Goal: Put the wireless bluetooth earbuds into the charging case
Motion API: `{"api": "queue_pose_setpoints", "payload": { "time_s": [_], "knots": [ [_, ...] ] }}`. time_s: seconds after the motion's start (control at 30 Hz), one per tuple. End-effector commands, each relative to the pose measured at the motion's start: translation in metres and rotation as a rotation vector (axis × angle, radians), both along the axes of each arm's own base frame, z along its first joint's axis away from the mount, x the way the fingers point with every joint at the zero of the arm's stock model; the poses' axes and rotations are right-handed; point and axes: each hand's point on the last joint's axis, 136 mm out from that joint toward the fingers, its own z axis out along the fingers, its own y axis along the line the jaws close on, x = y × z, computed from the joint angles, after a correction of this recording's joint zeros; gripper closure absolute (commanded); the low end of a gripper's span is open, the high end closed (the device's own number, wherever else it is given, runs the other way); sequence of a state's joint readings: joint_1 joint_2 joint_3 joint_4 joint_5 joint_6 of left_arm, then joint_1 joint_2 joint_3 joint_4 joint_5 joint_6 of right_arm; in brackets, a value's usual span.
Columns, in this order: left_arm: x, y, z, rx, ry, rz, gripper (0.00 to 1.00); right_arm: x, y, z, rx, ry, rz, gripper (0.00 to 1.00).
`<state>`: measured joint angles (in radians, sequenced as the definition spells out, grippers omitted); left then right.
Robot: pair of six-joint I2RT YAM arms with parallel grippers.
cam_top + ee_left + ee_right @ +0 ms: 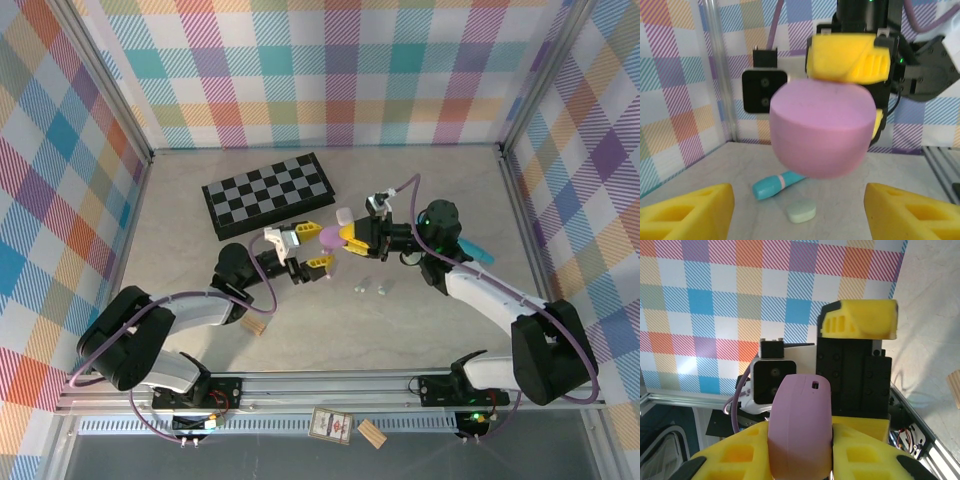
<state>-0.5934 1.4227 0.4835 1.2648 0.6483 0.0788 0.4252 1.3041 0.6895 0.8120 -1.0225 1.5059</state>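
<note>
One slip and the purple charging case [820, 132], squeezed in my right pincer [338, 236], drops; my left pincer [310, 247], spread wide just opposite, could knock it loose

Overhead view from behind; wrist views close, opposed, sharing purple case [820, 132] [800, 430]

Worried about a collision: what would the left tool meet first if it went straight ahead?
Probably the purple charging case gripped by the right tool; it hangs dead ahead of the open left tool, though depth is unclear.
</note>
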Motion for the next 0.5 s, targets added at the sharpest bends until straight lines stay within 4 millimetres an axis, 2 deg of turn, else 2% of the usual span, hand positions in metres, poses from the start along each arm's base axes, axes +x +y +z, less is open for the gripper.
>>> {"api": "queue_pose_setpoints", "payload": {
  "time_s": [0.0,0.13,0.3,0.47],
  "knots": [
    [-0.0143,-0.0054,0.0311,-0.063,-0.072,-0.089,0.35,-0.0045,-0.0007,0.0111,0.045,-0.035,-0.009,1.00],
    [-0.0191,-0.0084,0.0397,-0.073,-0.079,-0.127,0.40,-0.0055,-0.0008,0.0073,0.040,-0.037,-0.012,1.00],
    [-0.0225,-0.0093,0.0402,-0.070,-0.082,-0.147,0.47,-0.0054,0.0000,0.0091,0.052,-0.034,-0.005,1.00],
    [-0.0223,-0.0115,0.0384,-0.067,-0.082,-0.151,0.47,-0.0065,0.0022,0.0103,0.059,-0.033,-0.002,1.00]
  ]
}}
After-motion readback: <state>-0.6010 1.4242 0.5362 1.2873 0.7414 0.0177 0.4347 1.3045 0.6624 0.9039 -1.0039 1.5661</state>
